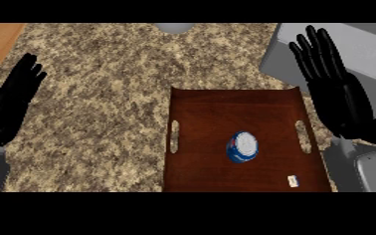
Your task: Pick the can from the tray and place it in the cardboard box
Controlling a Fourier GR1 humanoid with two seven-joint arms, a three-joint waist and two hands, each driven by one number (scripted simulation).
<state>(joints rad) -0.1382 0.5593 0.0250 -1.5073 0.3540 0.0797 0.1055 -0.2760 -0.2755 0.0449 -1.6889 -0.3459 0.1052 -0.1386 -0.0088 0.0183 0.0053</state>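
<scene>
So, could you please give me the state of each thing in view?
Can: upright on the tray, untouched.
Tray: flat on the counter, holding the can and a small white item.
Left hand: open, resting at the left edge.
Right hand: open, beside the tray.

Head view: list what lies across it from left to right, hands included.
Left hand → tray's left handle slot → can → small white item on the tray → tray's right handle slot → right hand, open over the grey object at the right edge.
</scene>
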